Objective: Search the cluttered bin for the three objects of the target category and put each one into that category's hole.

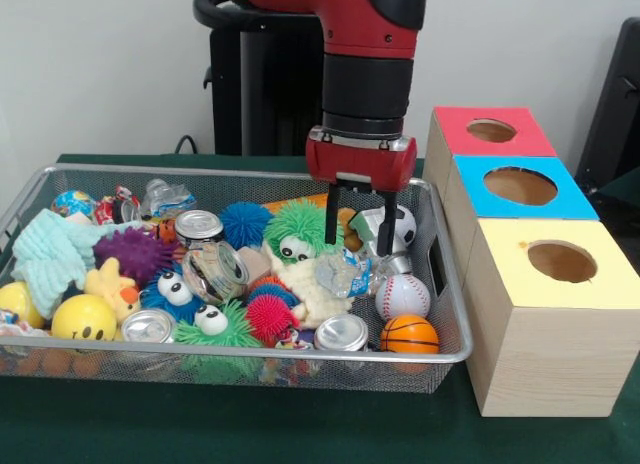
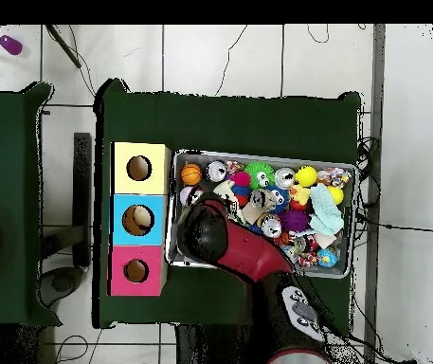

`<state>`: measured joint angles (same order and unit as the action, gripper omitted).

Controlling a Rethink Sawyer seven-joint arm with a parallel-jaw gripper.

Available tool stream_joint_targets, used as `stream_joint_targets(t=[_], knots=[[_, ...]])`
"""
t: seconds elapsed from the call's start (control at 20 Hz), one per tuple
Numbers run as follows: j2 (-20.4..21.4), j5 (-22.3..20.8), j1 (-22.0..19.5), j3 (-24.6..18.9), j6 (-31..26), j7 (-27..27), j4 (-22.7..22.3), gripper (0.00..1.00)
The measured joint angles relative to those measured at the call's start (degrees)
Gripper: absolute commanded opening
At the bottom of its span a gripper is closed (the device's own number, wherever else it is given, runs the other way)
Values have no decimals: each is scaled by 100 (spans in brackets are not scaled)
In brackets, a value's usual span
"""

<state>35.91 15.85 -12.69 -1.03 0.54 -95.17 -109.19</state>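
The gripper (image 1: 358,226) hangs at the frame's centre over the right part of the wire bin (image 1: 449,314), jaws open, the right one beside a black-and-white soccer ball (image 1: 402,224). Below it lie a white, red-stitched baseball (image 1: 402,295) and an orange, black-lined basketball (image 1: 409,334). Three holed boxes (image 1: 540,274) stand right.

Green-covered table (image 1: 300,424), wire mesh bin (image 1: 440,284) on it, three-holed wooden box (image 1: 545,354) just beside

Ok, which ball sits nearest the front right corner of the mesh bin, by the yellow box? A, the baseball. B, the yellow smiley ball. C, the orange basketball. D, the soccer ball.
C: the orange basketball lies against the bin's front rim at the corner next to the yellow-topped box, with the baseball just behind it.
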Motion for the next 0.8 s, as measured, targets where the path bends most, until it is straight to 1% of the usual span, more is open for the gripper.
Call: stream_joint_targets(t=[0.8], knots=[[-302,-87,61,-108,466,0,-2,100]])
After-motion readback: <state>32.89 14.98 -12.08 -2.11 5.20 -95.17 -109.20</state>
